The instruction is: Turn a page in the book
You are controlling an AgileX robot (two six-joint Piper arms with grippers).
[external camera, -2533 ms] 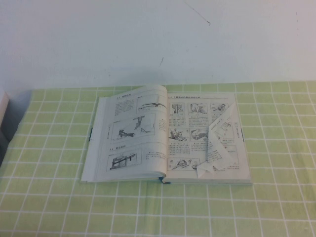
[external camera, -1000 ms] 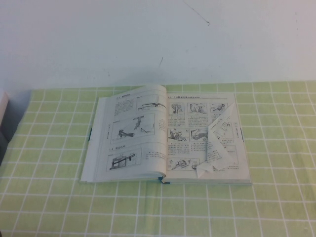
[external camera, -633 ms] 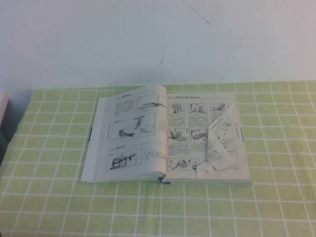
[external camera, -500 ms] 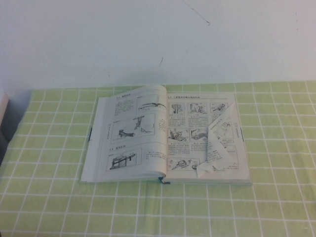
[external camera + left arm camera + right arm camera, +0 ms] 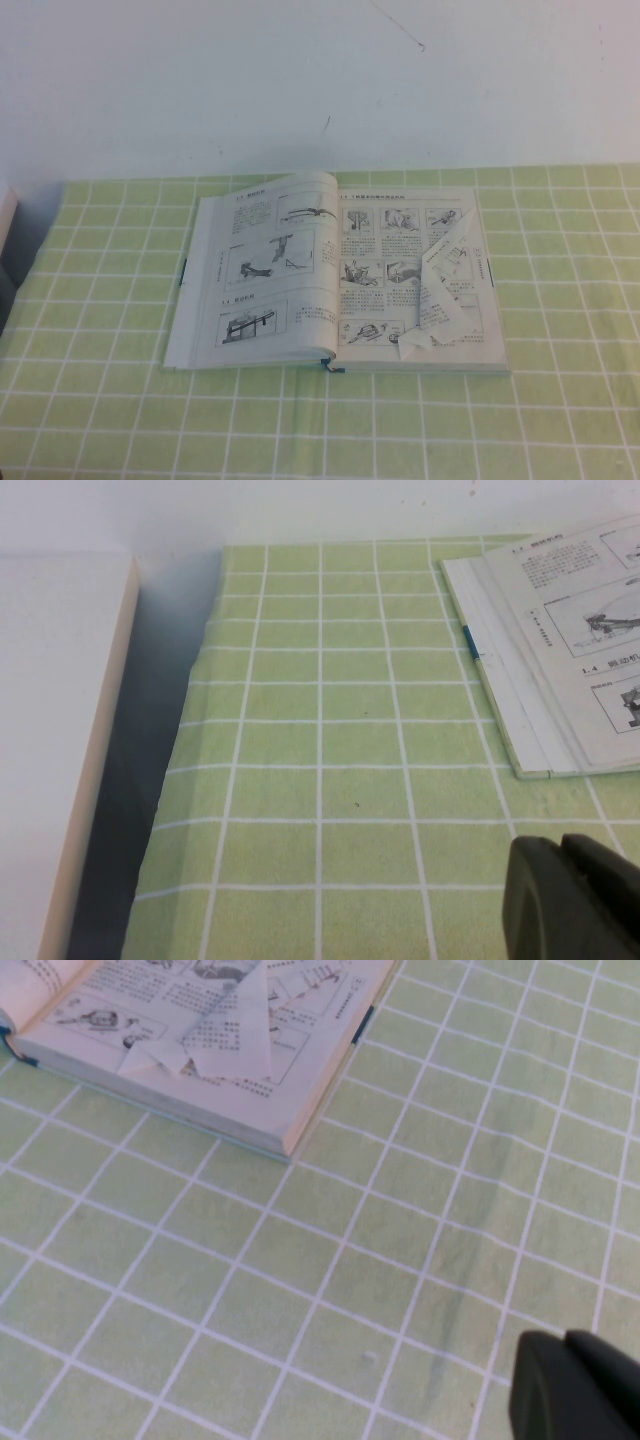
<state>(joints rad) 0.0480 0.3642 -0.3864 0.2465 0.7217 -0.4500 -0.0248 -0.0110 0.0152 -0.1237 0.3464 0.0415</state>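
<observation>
book (image 5: 335, 275) open on tabletop (image 5: 100, 400), unchanged | page (image 5: 445, 290) crumpled, unturned | right gripper (image 5: 575, 1385) clenched, away | left gripper (image 5: 570, 895) jaws: closed

Green checked tablecloth (image 5: 120, 420), plain white wall (image 5: 200, 80)

Bare checked cloth (image 5: 560, 420) rings the book (image 5: 330, 275); its crumpled page (image 5: 445, 290) lies folded over.

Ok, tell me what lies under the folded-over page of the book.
Under the folded page the book shows a printed page with drawings and text; what the fold covers is hidden. Neither gripper touches it.
</observation>
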